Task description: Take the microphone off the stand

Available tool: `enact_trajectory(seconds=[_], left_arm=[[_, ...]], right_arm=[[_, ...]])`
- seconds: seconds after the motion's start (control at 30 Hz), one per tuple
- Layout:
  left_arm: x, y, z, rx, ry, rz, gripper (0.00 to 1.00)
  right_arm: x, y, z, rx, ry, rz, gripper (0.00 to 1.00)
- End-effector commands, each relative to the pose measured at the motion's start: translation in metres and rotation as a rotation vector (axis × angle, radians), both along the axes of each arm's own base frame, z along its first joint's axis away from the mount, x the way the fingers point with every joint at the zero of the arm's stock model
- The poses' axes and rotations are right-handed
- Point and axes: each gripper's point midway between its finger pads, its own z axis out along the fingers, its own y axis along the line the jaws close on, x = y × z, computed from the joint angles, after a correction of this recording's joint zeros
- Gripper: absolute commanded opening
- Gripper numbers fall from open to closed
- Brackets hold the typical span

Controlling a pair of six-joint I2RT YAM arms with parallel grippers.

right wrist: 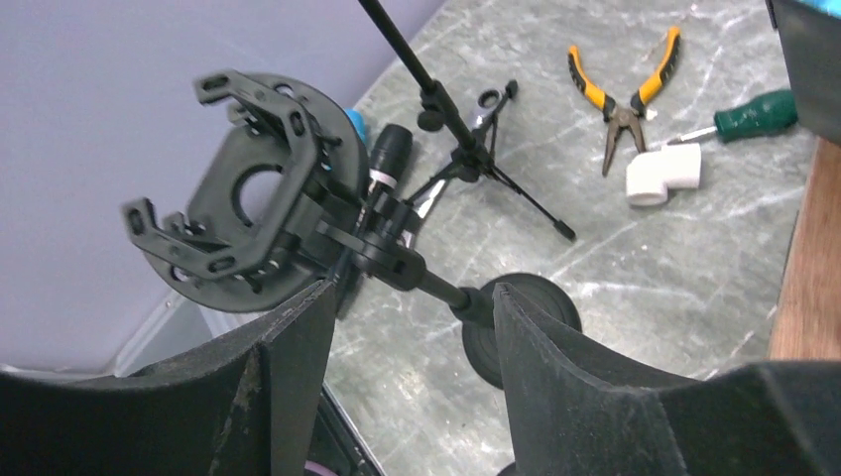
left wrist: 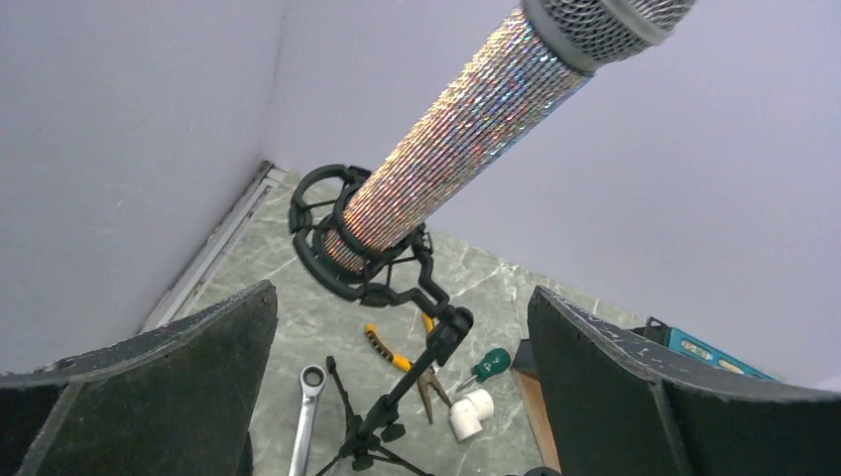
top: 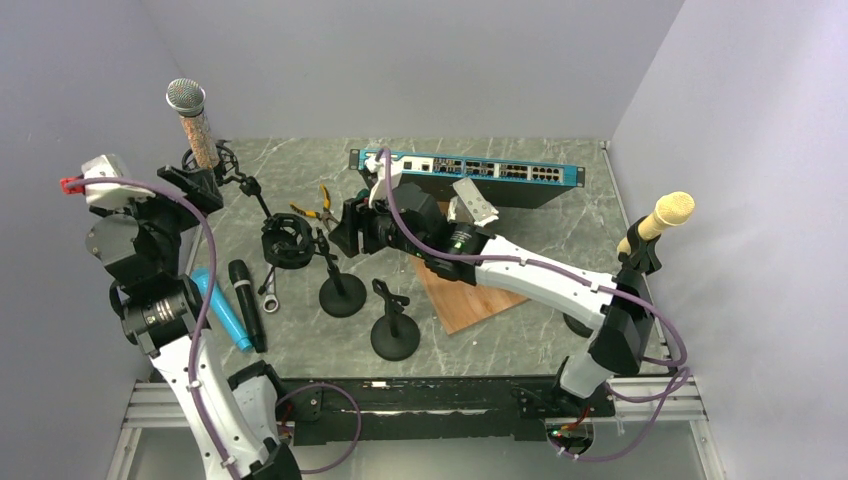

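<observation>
A glittery microphone [top: 192,125] [left wrist: 466,129] with a silver mesh head stands tilted in a black shock mount [left wrist: 332,238] on a tripod stand [left wrist: 397,397] at the back left. My left gripper [top: 195,187] [left wrist: 402,297] is wide open just below the mount, holding nothing. An empty shock mount [top: 288,243] [right wrist: 248,188] sits on a round-based stand [right wrist: 540,307]. My right gripper [top: 342,228] [right wrist: 415,290] is open, and that stand's rod is just ahead of its fingertips. A black microphone [top: 248,300] lies on the table.
A yellow-headed microphone [top: 668,212] stands on a stand at the right wall. On the table lie a blue tube [top: 222,308], wrench [top: 270,290], pliers [right wrist: 625,89], screwdriver [right wrist: 759,111], white elbow [right wrist: 662,174], wooden board [top: 470,295], network switch [top: 470,170] and another round-based stand [top: 395,335].
</observation>
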Motion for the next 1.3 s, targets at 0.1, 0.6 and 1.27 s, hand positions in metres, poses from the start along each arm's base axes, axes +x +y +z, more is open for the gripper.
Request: enact_trajectory(seconds=[0.1,0.6,1.27], left_arm=[[0.011,-0.033,0.034,0.198,-0.102,-0.168,0.99],[0.017,-0.027,0.003,0.299,-0.025,-0.118,0.99],[0.009,0.005,-0.026,0.220,0.087,0.040,0.99]], right_arm=[[0.006,0.023,0.039,0.107,-0.033,0.038,0.60],[0.012,0.043,-0.006,0.029,0.035,0.052,0.44],[-0.012,0.014,-0.116,-0.177,0.189,0.050,0.30]])
